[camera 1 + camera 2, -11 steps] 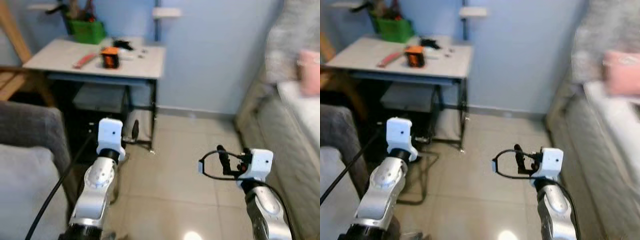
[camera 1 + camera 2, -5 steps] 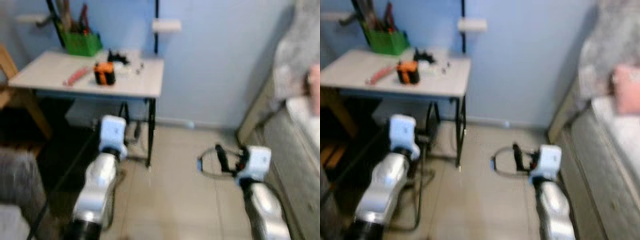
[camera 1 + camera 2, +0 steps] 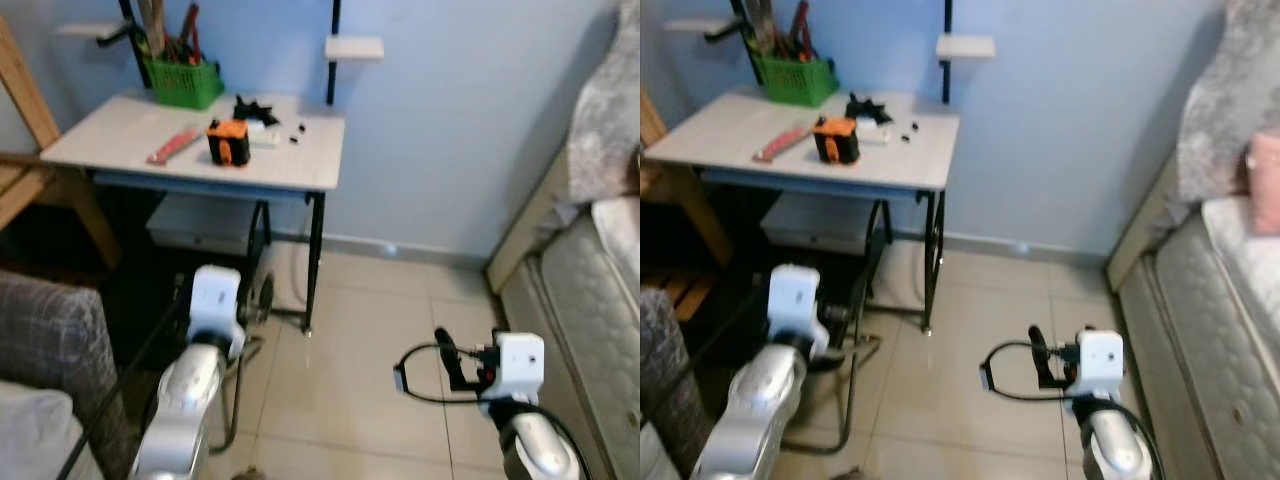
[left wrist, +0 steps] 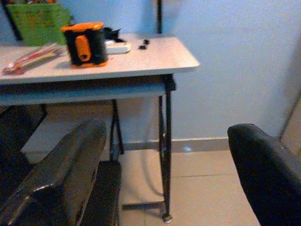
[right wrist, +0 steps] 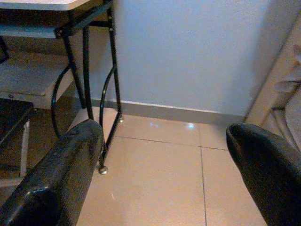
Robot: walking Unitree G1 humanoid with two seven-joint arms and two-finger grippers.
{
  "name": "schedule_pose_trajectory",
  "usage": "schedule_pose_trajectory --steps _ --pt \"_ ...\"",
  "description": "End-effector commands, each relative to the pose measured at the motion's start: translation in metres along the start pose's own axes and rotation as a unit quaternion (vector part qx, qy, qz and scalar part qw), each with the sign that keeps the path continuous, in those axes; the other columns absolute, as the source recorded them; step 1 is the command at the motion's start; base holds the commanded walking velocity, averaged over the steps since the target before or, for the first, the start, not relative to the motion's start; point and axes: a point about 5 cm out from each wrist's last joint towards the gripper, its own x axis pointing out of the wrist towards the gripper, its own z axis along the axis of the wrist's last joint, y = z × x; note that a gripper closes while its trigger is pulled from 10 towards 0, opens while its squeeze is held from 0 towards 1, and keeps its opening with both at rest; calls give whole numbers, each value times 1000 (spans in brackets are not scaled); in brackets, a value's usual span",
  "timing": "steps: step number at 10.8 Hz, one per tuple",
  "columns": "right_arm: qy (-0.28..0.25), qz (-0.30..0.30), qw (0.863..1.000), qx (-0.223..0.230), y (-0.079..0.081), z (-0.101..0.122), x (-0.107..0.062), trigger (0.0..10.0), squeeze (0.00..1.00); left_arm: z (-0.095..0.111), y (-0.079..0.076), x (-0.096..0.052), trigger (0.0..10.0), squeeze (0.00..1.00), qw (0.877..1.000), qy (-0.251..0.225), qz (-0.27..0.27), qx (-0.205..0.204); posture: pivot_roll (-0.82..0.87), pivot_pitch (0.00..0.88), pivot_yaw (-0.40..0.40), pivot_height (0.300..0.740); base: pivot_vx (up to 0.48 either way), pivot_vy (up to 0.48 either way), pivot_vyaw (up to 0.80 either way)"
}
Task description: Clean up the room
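A white desk (image 3: 120,150) stands against the blue wall ahead on my left. On it lie an orange and black gadget (image 3: 228,142), a flat red item (image 3: 174,146), small black bits (image 3: 256,108) and a green basket (image 3: 182,82) of tools. The left wrist view looks at the desk's corner and the gadget (image 4: 84,44). My left gripper (image 4: 169,136) is open and holds nothing. My right gripper (image 5: 164,136) is open too, low over the tiled floor beside the bed. Both arms are held out in front of me.
A bed with a grey mattress (image 3: 595,300) runs along the right, with a pink cushion (image 3: 1266,170) on it. A grey upholstered seat (image 3: 50,340) is close on my left. Behind it leans a wooden frame (image 3: 35,110). Cables (image 3: 245,345) lie under the desk.
The whole picture has shifted and sharpened after a blur, so the camera moved. The desk sits fuller in view and the arms show lower. Both grippers have moved lower and turned a little.
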Motion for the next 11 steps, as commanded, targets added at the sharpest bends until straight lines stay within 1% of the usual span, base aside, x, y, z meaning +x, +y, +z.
schedule_pose_trajectory --steps 1,11 --pt "-3 -1 1000 -5 1 5 -2 10000 0 0 -2 -3 10000 0 1000 2 -12 0 68 0 -12 740 0 0 0" --pt "-3 -1 1000 -5 1 5 -2 10000 0 0 -2 -3 10000 0 1000 2 -12 0 68 0 -12 740 0 0 0"
